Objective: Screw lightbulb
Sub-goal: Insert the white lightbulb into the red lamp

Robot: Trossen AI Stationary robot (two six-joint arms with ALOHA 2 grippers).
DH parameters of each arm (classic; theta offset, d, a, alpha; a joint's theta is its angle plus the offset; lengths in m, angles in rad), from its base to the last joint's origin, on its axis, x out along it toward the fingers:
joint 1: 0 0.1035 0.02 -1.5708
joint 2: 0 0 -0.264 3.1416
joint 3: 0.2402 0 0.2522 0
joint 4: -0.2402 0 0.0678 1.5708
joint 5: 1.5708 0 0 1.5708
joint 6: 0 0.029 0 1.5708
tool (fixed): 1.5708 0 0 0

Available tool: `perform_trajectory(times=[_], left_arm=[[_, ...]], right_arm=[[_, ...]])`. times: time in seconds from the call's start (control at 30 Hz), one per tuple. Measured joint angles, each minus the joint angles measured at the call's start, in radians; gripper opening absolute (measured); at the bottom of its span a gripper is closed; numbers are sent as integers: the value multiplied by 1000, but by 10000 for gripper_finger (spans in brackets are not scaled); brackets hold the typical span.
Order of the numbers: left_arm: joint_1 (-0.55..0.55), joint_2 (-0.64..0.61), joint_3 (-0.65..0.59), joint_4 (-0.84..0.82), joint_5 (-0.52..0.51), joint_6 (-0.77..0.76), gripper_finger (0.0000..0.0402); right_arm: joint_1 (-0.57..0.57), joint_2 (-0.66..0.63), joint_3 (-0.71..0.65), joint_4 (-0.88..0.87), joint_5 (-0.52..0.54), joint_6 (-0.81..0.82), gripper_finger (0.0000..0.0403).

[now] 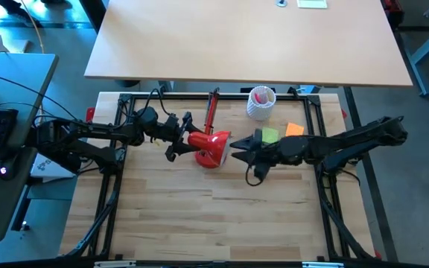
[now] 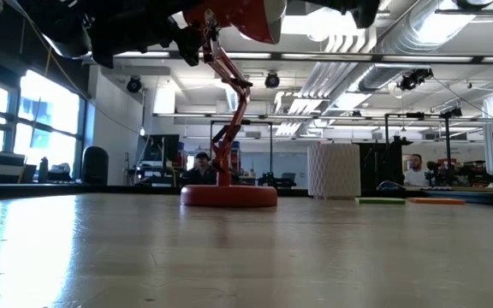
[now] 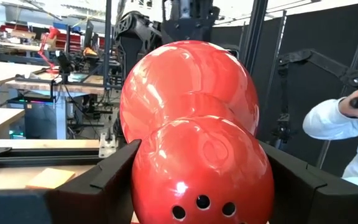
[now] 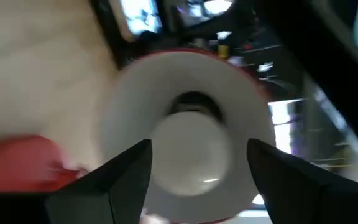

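Only the right wrist view shows the lightbulb [image 4: 188, 152], smooth and white, not yet grasped by the right gripper [image 4: 197, 163] inside the shade [image 4: 129, 99]; the left gripper [image 3: 201, 180] clasps the shade's glossy red back

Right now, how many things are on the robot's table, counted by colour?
Red: 1, the lamp
White: 2, the lightbulb and the perforated cup
Green: 1, the flat pad
Orange: 1, the flat pad
Total: 5
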Motion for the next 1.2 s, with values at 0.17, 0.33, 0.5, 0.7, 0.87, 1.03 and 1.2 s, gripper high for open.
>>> perform_trajectory(times=[0.17,0.33,0.5,0.7,0.87,1.03,1.2], left_arm=[[0,0,-1,-2,-9,3,251],[-2,-1,-3,-5,-13,-3,251],[-3,0,-3,-5,-17,-2,251],[-16,1,-2,-3,-25,10,251],[-18,1,-2,-3,-28,3,251],[-18,1,0,-5,-27,8,251],[-20,1,0,-7,-17,15,251]], right_arm=[[-3,83,0,81,87,-180,259],[-3,129,0,136,149,-173,259],[-4,138,0,165,140,69,259],[-7,140,0,201,110,421,259],[-19,139,0,241,102,784,259],[-19,87,0,222,96,998,259],[-5,-5,0,115,106,917,259]])
